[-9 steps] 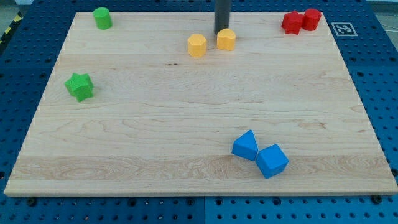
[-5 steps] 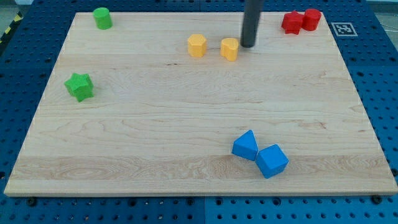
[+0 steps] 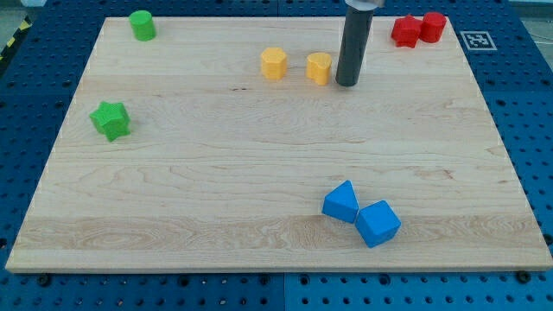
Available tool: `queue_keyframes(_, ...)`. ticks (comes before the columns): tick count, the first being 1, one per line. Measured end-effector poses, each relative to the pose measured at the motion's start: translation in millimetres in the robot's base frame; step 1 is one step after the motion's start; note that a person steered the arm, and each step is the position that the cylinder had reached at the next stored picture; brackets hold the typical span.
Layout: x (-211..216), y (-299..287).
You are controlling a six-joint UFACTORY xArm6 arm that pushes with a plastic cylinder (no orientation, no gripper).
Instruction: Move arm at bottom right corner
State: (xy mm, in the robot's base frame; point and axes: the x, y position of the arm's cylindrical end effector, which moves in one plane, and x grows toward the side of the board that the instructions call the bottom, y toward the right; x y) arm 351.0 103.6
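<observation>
Camera view: you see the wooden worktop (image 3: 259, 173) lying on a blue perforated base (image 3: 518, 104), with the dark rod (image 3: 352, 43) coming down from the view's top, right of centre. My tip (image 3: 347, 84) rests on the wood in the upper part of the board, just beside the right side of a yellow block (image 3: 319, 67) of rounded form; you cannot tell from this angle whether the two touch. A second yellow block, a hexagon (image 3: 274, 63), sits a little further to the view's left, apart from the first. There are no fingers on this arm, so you have nothing to read as apart or together; the rod ends plain.

Look to the view's top right and you find two red blocks (image 3: 407, 31) (image 3: 433, 26) pressed against each other near the board's edge, well apart from my tip. A small black-and-white marker (image 3: 478, 40) lies on the base just beyond them.

At the view's top left stands a green cylinder (image 3: 143, 25), and lower down the left side a green star (image 3: 111, 119).

The bottom right corner (image 3: 527, 250) of the worktop is well apart from my tip. The nearest things to that corner are two blue blocks, a wedge-like one (image 3: 341, 202) and a cube (image 3: 378, 224), touching each other.
</observation>
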Motion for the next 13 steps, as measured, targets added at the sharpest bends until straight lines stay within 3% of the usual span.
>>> queue_keyframes(5,57,27)
queue_keyframes(8,130,51)
queue_keyframes(11,146,51)
queue_keyframes(13,158,88)
